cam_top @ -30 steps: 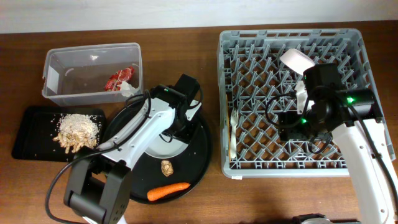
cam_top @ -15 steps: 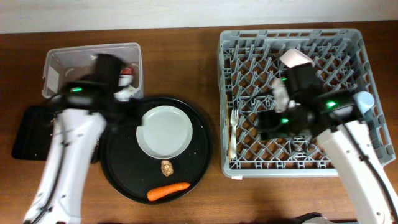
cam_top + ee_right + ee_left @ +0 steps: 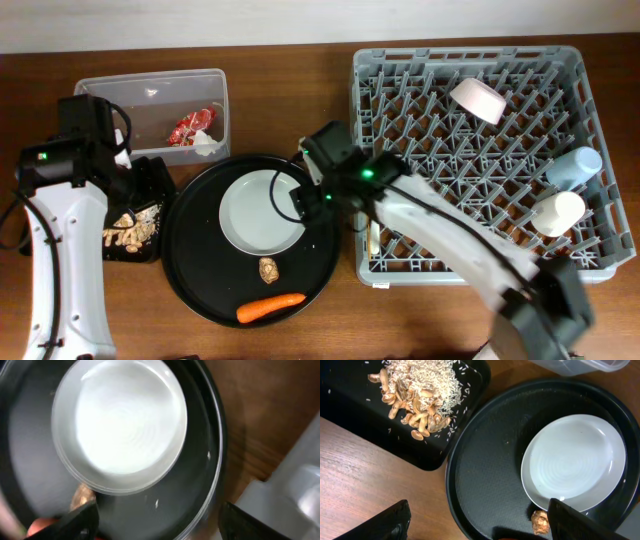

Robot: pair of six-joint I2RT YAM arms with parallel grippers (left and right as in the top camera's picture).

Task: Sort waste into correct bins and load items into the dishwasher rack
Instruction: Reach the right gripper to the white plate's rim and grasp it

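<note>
My left tool (image 3: 480, 529) hangs wide open and empty near the shallow tray (image 3: 350, 425) of food scraps (image 3: 417, 395). My right tool (image 3: 160, 522) is spread wide too, holding nothing, above the white plate (image 3: 262, 211) on the round tray (image 3: 195, 275). The lump (image 3: 268, 268) and carrot (image 3: 271, 306) lie beside the plate. The bowl (image 3: 477, 98), blue cup (image 3: 573, 166) and white cup (image 3: 558, 212) sit in the rack (image 3: 590, 70).

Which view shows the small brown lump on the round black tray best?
Overhead: the small brown lump sits whole and unobstructed on the round black tray, near the white round plate. Left wrist shows it small at the frame's bottom edge; right wrist shows only a blurred, partly hidden sliver at lower left.
</note>
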